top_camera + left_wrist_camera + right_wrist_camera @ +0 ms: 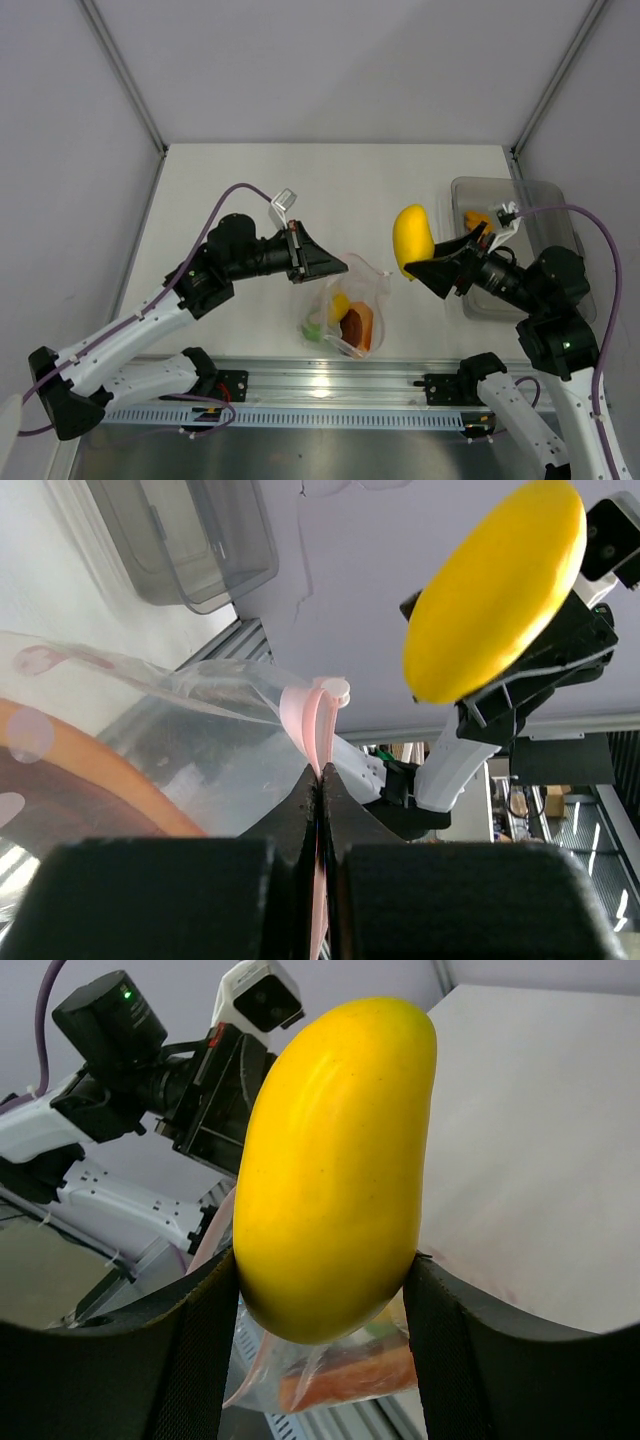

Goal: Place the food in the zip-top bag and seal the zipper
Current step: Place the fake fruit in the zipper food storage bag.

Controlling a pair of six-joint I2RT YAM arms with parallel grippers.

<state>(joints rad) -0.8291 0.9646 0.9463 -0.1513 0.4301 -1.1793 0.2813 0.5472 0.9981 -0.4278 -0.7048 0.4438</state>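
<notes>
The zip-top bag [366,287] sits near the middle of the worktop's [250,190] near edge, mouth pulled up and open toward the right; inside I can make out a yellow piece [340,305], a green lime [314,328] and an orange-brown piece [357,325]. The left fingers [288,825] are pressed together on the pink zipper [318,720], holding that lip up. The right fingers [195,1360] are clamped on either side of a big yellow mango [412,238], which hangs in the air just right of the bag mouth, between the bag and the grey-clear tray [560,195] at the right edge.

So I'd call this mid-loading: some food is bagged, the mango is on its way in, and sealing is not yet started. The next move looks like it needs the mango tipped narrow end first and lowered through the mouth; it looks large next to that opening, so I'd guess it's a snug fit, and only one lip is being held. An orange piece [478,220] sits in the tray, so probably more to fetch.

Room-wise, the far half of the worktop gives the space; the bag is tight to the near edge and the two arms are close together over it.
</notes>
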